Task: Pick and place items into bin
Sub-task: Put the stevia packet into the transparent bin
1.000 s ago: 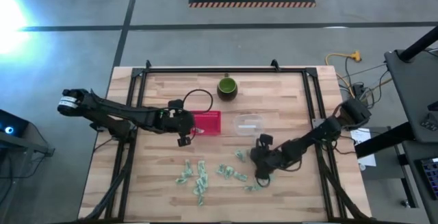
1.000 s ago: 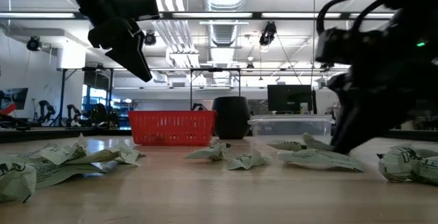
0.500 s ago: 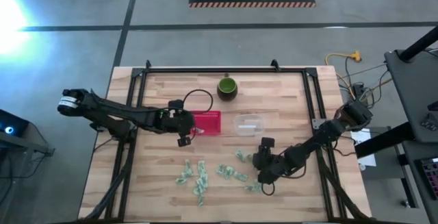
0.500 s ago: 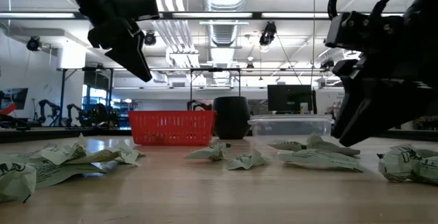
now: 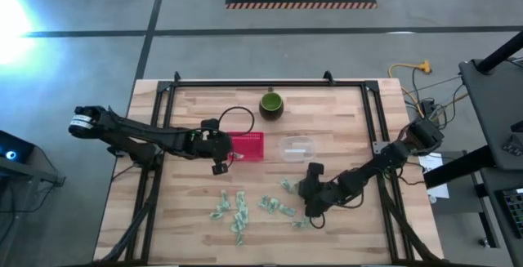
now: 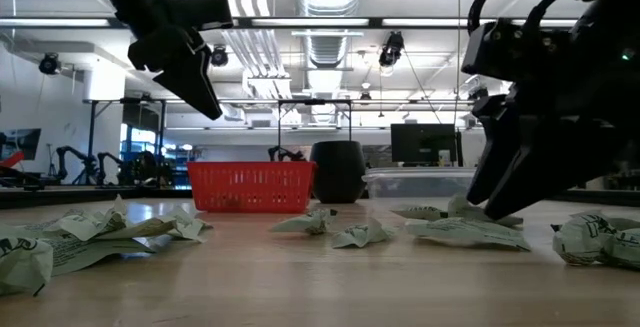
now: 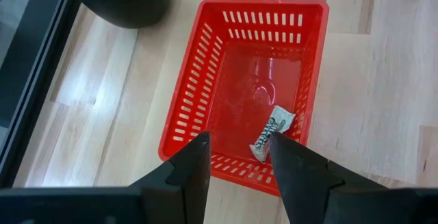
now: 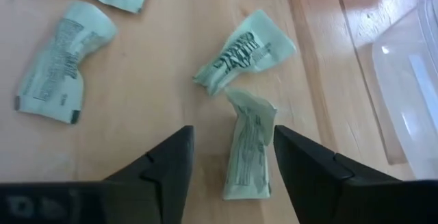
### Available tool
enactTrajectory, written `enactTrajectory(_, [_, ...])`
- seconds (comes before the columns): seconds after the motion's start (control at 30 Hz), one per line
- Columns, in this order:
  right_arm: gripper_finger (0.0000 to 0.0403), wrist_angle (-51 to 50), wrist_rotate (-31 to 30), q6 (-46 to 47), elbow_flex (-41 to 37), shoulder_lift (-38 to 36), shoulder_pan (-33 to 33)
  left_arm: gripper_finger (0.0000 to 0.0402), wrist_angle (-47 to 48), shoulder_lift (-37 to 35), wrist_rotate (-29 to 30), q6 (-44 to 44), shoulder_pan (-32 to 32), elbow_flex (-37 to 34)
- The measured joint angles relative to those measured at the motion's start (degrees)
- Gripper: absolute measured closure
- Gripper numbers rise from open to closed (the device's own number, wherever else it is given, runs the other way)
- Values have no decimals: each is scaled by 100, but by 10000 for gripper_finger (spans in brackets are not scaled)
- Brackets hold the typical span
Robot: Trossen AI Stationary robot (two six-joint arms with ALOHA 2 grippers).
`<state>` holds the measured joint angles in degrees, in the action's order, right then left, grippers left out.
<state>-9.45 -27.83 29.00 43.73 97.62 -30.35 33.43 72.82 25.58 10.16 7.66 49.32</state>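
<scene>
The left hand [image 5: 219, 166] hangs above the worktop [image 5: 343, 120] at the near-left corner of the red basket [image 5: 248, 146], its two fingers [image 7: 192, 170] spread apart with nothing between them; the left wrist view looks down past them into the basket, where a single wrapped piece [image 7: 272, 133] lies on the floor close to one wall. The right hand [image 5: 310, 207] is low over the worktop among the scattered items [image 5: 237, 210], its fingers [image 8: 168, 164] also parted and gripping nothing. In the right wrist view a pale green-and-white wrapped piece [image 8: 249, 145] lies lengthwise in the gap between those fingers, with a second piece [image 8: 243, 51] just beyond it, almost touching its far end, and a third piece [image 8: 59, 63] well off to one side. The remaining items lie loose in a band along the near half of the worktop, from left of centre across to the right hand, none of them inside the basket apart from the one already told. A clear plastic container [image 5: 298, 149] sits just right of the basket, and a dark green round cup [image 5: 271, 104] stands behind both, toward the far edge. In the low view crumpled pieces [image 6: 362, 234] rest on the wood in front of the basket [image 6: 250, 186].
</scene>
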Motion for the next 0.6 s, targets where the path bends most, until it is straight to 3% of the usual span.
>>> enactTrajectory(0.37, [250,21,87,259,-166,-2,101,267,2,0,-2,1,0,-2])
enactTrajectory(0.6, [322,5,108,65,-170,-2,101,267,0,0,-1,1,0,-2])
